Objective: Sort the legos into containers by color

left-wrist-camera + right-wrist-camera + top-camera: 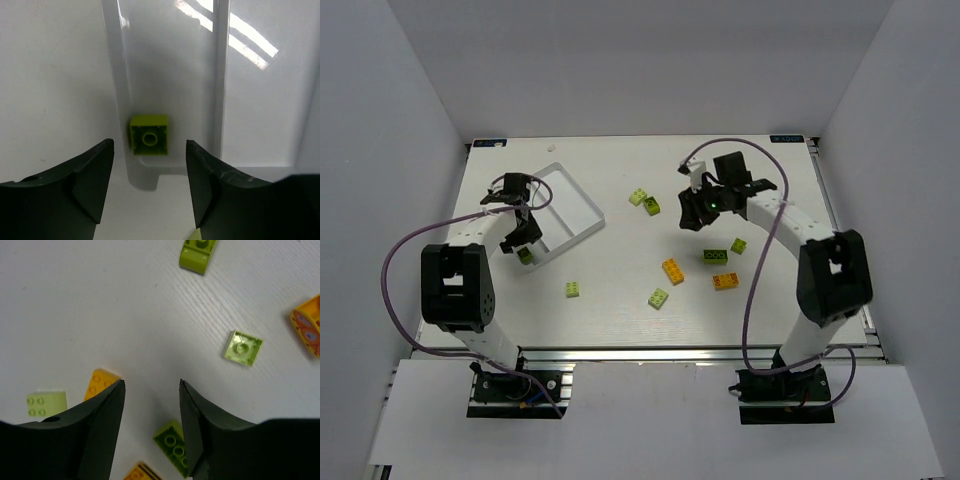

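Observation:
The white tray lies at the back left. One lime lego lies upside down at the near end of a tray compartment. My left gripper is open and empty just above it, also in the top view. My right gripper is open and empty above the table right of centre. In its wrist view, between its fingers, is bare table, with a darker green lego and an orange lego close by.
Loose legos lie on the table: lime, green, darker green, lime, orange, orange, lime, lime. White walls enclose the table on three sides.

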Controlling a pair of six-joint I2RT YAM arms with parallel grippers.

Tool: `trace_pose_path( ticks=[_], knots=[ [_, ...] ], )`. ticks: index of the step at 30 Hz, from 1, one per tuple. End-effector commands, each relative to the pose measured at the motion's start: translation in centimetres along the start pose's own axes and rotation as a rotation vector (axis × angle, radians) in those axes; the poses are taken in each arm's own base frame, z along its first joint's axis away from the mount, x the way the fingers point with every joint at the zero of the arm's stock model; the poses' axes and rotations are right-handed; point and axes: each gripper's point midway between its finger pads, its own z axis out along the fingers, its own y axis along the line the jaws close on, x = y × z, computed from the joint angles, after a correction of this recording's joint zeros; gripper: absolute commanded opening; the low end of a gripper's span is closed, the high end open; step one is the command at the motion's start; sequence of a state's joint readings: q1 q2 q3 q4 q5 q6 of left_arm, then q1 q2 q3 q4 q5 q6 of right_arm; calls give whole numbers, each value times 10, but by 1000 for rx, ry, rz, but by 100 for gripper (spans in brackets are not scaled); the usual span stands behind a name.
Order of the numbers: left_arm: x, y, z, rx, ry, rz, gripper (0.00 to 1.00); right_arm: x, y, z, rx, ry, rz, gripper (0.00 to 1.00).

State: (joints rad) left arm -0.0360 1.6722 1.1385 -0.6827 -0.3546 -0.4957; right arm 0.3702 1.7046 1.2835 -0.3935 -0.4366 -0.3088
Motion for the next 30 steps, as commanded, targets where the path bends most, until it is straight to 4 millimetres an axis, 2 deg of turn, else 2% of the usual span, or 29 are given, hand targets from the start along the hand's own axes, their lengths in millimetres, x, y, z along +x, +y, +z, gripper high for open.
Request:
trace_pose_path(
  ticks=[1,2,5,6,7,8,9,10,11,13,14,15,16,20,22,23,24,27,28,29,30],
  knots=[
    [-27,-3,-14,30,-54,-17,70,-37,-19,21,96,-47,54,55],
    [-29,-4,-16,32,-58,-17,76,-32,-25,37,108,-25,72,57],
    [-38,-7,-25,51,-71,-24,83,-47,-35,61,132,-40,95,68],
    [-41,-8,-29,60,-76,-26,84,-52,-34,68,125,-44,87,77],
    [-43,-8,-34,70,-78,-30,84,-67,-36,70,126,-68,76,81],
    [-49,-12,-44,104,-95,-42,84,-60,-37,86,120,-47,91,83],
    [-51,-14,-51,123,-101,-47,85,-64,-36,93,119,-51,87,89],
    [-53,-14,-59,143,-108,-55,85,-68,-37,106,117,-53,84,89],
    [-53,-20,-77,200,-128,-59,86,-70,-40,112,135,-53,88,89],
    [-51,-25,-94,259,-146,-67,87,-75,-42,128,138,-57,82,89],
    [-45,-26,-109,319,-151,-74,88,-74,-41,136,158,-48,80,89],
    [-40,-27,-114,344,-148,-82,92,-76,-44,139,173,-50,77,89],
    [-35,-26,-119,362,-148,-99,93,-69,-49,148,191,-34,83,89],
    [-3,-9,-137,401,-136,-134,94,-68,-59,164,274,-37,72,83],
    [6,-5,-142,413,-132,-149,94,-63,-74,167,353,-28,81,80],
    [16,-1,-140,407,-112,-150,94,-65,-75,169,363,-30,71,77],
    [17,2,-147,419,-126,-165,94,-60,-79,172,372,-19,68,74],
    [28,8,-153,431,-124,-184,94,-60,-78,170,371,-15,49,58],
    [29,9,-155,436,-131,-191,94,-58,-76,170,363,-11,47,44],
    [30,10,-156,440,-133,-196,94,-51,-74,169,355,4,44,37],
    [31,10,-158,447,-136,-205,94,-55,-70,162,350,-5,37,30]
  ],
)
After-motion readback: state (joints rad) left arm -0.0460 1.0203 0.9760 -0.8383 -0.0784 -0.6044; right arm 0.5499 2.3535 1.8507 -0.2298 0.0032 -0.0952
